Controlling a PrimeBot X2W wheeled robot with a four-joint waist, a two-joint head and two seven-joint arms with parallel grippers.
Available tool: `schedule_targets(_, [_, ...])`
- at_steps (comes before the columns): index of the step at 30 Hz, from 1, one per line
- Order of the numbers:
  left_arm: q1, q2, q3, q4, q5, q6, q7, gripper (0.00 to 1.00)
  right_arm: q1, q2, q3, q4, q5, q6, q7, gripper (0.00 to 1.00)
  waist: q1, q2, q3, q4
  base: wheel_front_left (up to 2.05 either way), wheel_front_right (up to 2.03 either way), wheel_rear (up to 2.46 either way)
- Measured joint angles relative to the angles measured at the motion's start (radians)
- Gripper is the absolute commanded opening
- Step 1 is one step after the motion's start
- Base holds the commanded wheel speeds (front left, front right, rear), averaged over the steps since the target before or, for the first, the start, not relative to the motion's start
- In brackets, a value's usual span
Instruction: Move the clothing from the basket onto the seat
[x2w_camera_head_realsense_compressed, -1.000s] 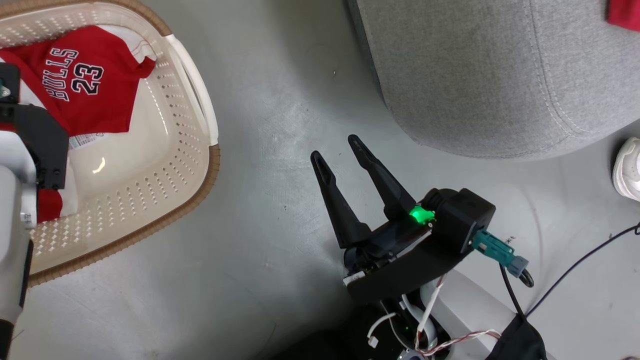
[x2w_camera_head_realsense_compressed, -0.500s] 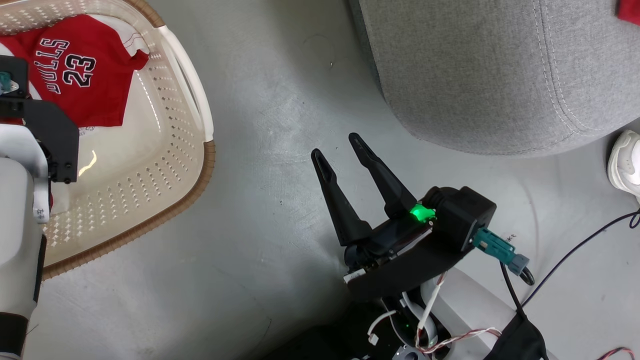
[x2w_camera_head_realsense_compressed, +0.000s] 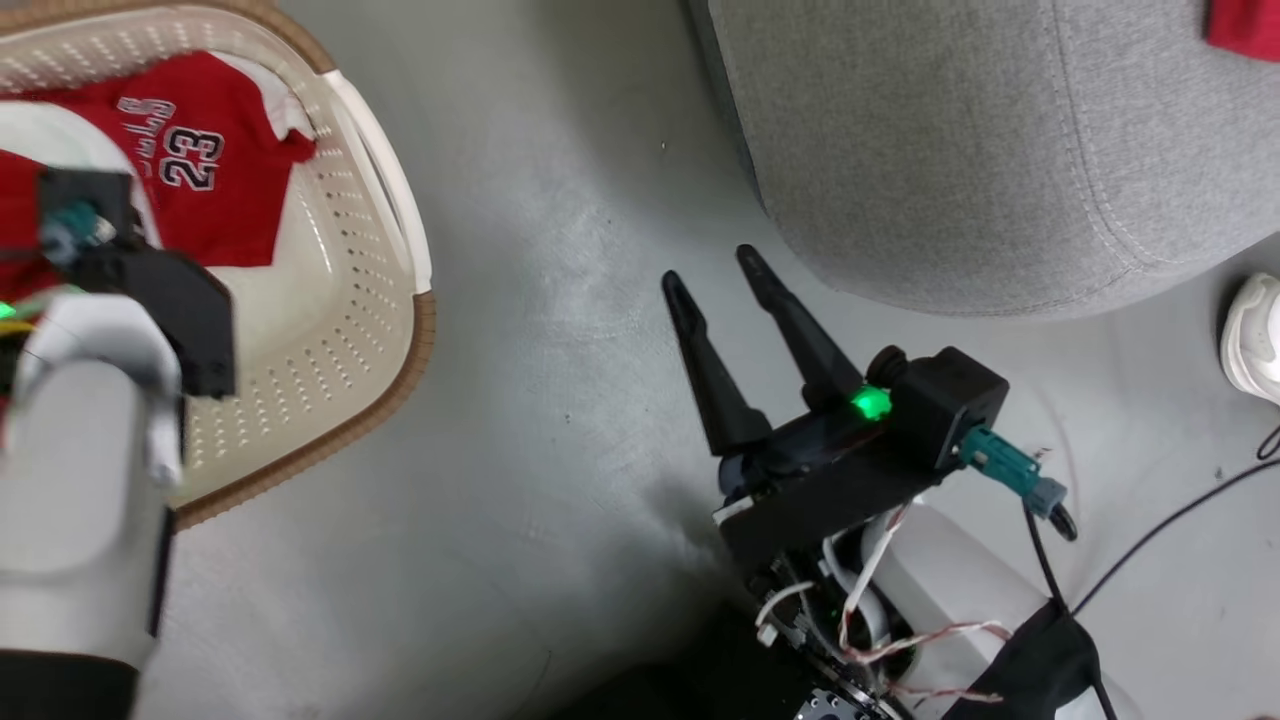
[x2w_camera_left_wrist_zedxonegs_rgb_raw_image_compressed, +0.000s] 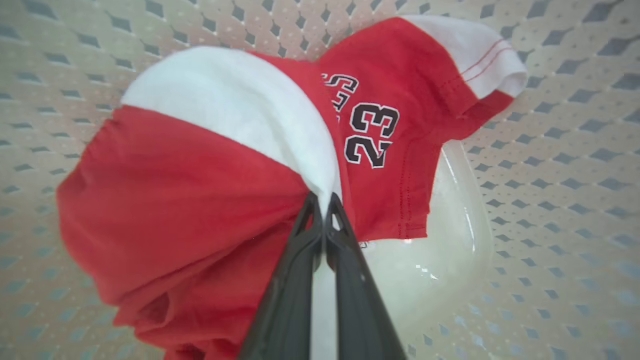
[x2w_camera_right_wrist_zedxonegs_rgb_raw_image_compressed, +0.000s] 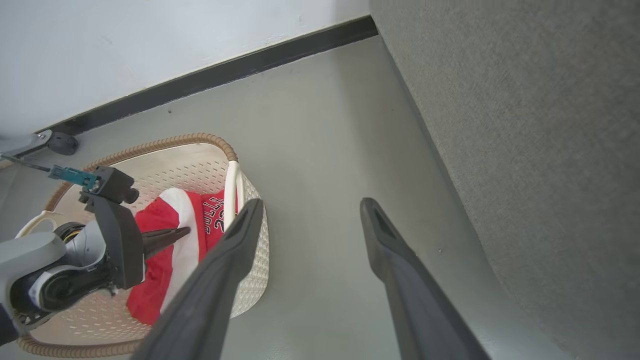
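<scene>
While the right gripper hangs open, empty, the left gripper pinches a red-and-white garment. The basket holds it.

Item, left gripper: open a second ago, now pinched shut on the clothing, which has bunched upward inside the basket.

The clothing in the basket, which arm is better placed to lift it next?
Left. The left gripper is shut on the clothing inside the basket; the right gripper hangs open over the floor.
</scene>
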Motion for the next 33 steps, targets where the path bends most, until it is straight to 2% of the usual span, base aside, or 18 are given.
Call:
schedule_targets(4, [0.048, -0.041, 0.007, -0.014, -0.043, -0.002, -0.055, 0.0, -0.009, 0.0, -0.052, 0.039, -0.021, 0.0, 0.0, 1.0, 0.0, 0.0, -0.031, 0.013, 0.0, 0.0, 0.0])
schedule_targets(10, [0.098, -0.109, 0.013, -0.076, -0.088, -0.028, -0.164, 0.0, -0.038, -0.001, -0.107, 0.108, -0.109, 0.0, 0.0, 1.0, -0.0001, 0.0, -0.096, 0.06, 0.0, 0.0, 0.0])
schedule_targets(15, [0.142, -0.128, 0.023, -0.122, -0.111, -0.046, -0.239, 0.0, -0.072, -0.004, -0.13, 0.142, -0.15, 0.002, 0.0, 1.0, 0.0, 0.0, -0.152, 0.117, 0.0, 0.0, 0.0])
schedule_targets(24, [0.161, -0.182, -0.001, -0.232, -0.116, -0.074, -0.339, 0.0, -0.081, -0.044, -0.148, 0.183, -0.194, 0.055, 0.0, 1.0, -0.0001, 0.0, -0.265, 0.23, 0.0, 0.0, 0.0])
schedule_targets(33, [0.161, -0.222, -0.06, -0.343, -0.11, -0.112, -0.377, 0.0, -0.035, -0.068, -0.14, 0.211, -0.235, 0.109, 0.0, 1.0, -0.0001, 0.0, -0.39, 0.348, 0.0, 0.0, 0.0])
